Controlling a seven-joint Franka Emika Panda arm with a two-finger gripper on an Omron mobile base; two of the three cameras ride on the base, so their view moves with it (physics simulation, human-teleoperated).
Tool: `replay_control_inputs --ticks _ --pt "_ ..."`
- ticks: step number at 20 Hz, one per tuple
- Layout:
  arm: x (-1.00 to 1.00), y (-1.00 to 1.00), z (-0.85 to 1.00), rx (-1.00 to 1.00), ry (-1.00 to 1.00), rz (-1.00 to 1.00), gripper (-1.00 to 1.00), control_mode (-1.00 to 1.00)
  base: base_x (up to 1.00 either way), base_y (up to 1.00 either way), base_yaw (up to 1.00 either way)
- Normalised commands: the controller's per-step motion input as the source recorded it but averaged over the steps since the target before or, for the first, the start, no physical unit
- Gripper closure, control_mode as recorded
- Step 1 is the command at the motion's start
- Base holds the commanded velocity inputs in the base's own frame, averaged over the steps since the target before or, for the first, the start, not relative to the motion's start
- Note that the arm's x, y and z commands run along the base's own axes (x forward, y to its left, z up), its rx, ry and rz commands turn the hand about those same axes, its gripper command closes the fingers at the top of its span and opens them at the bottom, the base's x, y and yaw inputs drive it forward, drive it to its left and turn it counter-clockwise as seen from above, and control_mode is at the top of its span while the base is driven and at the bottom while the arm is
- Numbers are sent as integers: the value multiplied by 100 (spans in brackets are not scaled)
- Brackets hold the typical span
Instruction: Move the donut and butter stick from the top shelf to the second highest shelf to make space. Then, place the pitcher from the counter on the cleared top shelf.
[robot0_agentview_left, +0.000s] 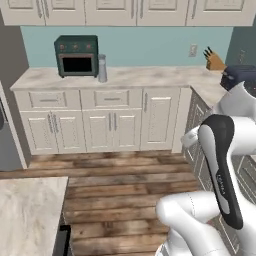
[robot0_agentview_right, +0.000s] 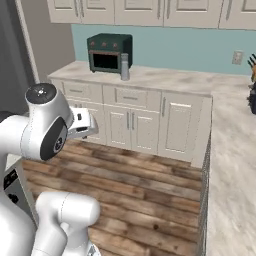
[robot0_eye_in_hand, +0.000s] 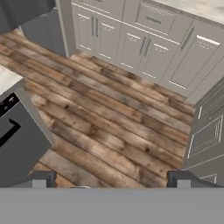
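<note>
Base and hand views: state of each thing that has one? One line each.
gripper: open, empty, over the wood floor
toaster oven: door shut, on the counter
pitcher: upright on the counter, beside the toaster oven
lower cabinet doors: shut
drawers: shut
knife block: knives in it

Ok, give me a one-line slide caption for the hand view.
Open end effector looks down over brown wood plank floor toward pale panelled base cabinets with thin metal handles.
</note>
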Motion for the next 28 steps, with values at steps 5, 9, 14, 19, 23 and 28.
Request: replay_control_inputs --ticks 5,9,14,19,23,28 --pt "0 0 0 0 0 0 -100 100 100 24 2" --pt "0 0 0 0 0 0 -100 100 100 28 1" --pt "0 0 0 0 0 0 -100 100 100 38 0" --pt "0 0 0 0 0 0 -100 100 100 48 0" --pt "0 0 0 0 0 0 -100 100 100 46 -1" --pt "0 0 0 0 0 0 -100 100 100 37 -2"
